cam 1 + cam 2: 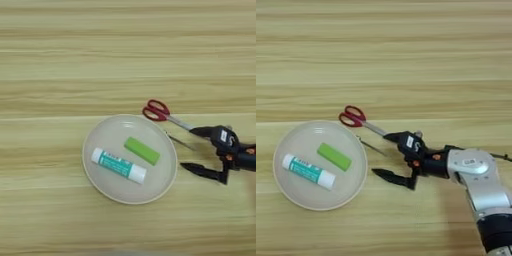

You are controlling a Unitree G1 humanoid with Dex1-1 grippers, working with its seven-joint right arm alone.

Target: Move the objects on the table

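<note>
The scissors (359,120) lie on the table (406,50) just past the far right side of the round plate (291,192). Their red handles point to the left, and the metal blades point to the right, toward the gripper (386,155). The tip of the blades seems to touch the far black finger (397,137), but it is hard to be sure.

The gripper comes in from the right, on a silver arm (481,185) that goes down to the bottom right corner. Its two black fingers are spread wide apart, and nothing is held between them. The near finger lies low by the right side of the plate, but does not touch it.

A thin dark stick (372,146) lies on the table between the plate and the far finger (it may be the shaft of the screwdriver, and no handle shows).

The glue stick (119,165) lies on its side on the plate, in the near left part, with its teal label up. A small green block (142,150) lies on the plate too, just beside the glue stick and a bit farther back
</note>
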